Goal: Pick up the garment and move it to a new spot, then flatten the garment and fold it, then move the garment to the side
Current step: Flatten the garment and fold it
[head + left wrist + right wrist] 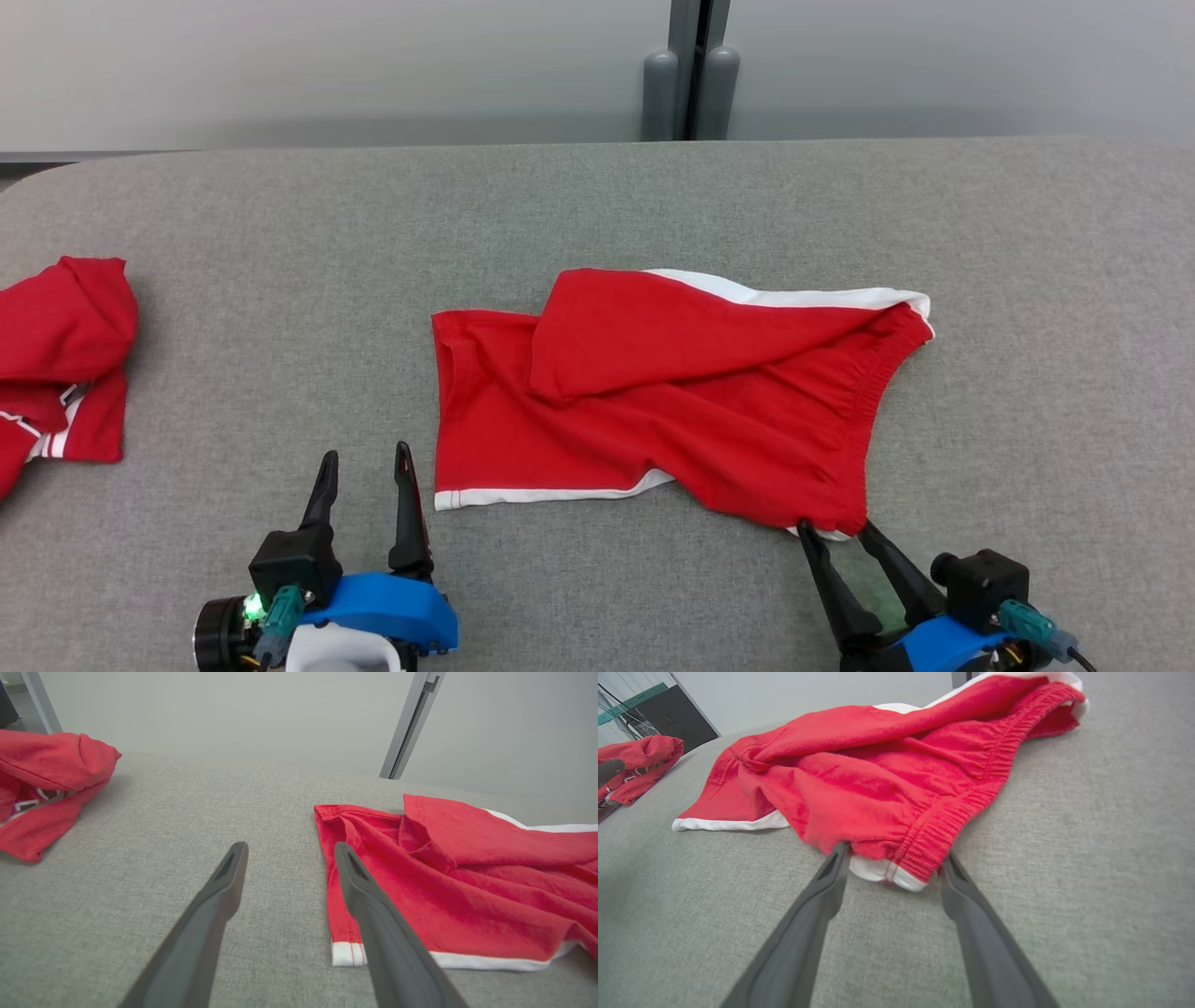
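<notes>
A pair of soft red shorts with white trim and a gathered elastic waistband (672,401) lies rumpled, one leg flopped over, in the middle of a grey fabric-covered table (597,205). It looks light and limp, likely to sag when lifted, so the thicker waistband corner seems the surest hold. The right gripper (834,530) has its jaws spread either side of that near corner, pinching nothing, and the left gripper (366,455) holds its jaws spread over bare table just beside the leg hem.

Left wrist view's edge crops the garment (444,896).
</notes>
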Robot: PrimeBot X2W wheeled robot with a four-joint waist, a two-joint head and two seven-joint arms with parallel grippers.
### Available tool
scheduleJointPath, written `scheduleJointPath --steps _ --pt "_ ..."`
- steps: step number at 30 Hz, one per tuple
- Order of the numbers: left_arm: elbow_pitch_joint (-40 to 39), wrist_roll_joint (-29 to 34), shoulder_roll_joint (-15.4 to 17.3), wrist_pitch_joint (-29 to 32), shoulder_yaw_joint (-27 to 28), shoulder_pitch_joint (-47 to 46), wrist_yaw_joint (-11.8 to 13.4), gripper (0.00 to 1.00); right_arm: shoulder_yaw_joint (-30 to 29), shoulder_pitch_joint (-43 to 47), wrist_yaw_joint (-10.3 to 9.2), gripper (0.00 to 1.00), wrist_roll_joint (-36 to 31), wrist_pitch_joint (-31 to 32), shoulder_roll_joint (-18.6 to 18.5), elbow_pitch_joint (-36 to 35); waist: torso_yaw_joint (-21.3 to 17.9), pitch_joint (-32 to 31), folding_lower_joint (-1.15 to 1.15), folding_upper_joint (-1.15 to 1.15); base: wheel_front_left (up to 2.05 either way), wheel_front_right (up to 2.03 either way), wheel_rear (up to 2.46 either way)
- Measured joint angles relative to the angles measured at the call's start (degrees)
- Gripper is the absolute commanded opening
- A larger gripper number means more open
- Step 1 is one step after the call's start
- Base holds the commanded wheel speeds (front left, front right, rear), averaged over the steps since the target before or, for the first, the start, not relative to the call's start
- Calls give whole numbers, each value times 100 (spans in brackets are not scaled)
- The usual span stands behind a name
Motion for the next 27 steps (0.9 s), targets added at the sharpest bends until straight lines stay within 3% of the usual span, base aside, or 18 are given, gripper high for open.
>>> scheduleJointPath --steps 2,13,23,24,25,26,27 --pt "-2 21 0 0 -20 -7 -2 100 -31 -29 0 2 0 1 -13 -16 23 35 0 0 0 0 0" --pt "99 -47 -2 0 -589 -33 -144 100 -699 -140 0 0 -52 0 -157 -403 119 137 0 0 0 0 0" --pt "188 -171 -2 0 -1169 -357 -151 100 -875 -1078 0 0 -678 -1 -268 792 472 487 0 0 0 0 0" --pt "208 -204 -3 0 -1167 -356 -135 100 -865 -1167 0 36 -725 -1 -267 898 506 522 1 0 0 0 0" --pt "223 -227 -2 0 -1162 -357 -129 100 -854 -1227 0 87 -747 -2 -264 990 534 551 1 0 0 0 0" --pt "235 -235 -2 0 -1155 -357 -116 100 -827 -1260 0 100 -794 -3 -266 1047 555 571 1 0 0 0 0" --pt "243 -256 1 0 -1135 -355 -94 100 -813 -1273 0 100 -834 -8 -264 1069 561 577 1 0 0 0 0"
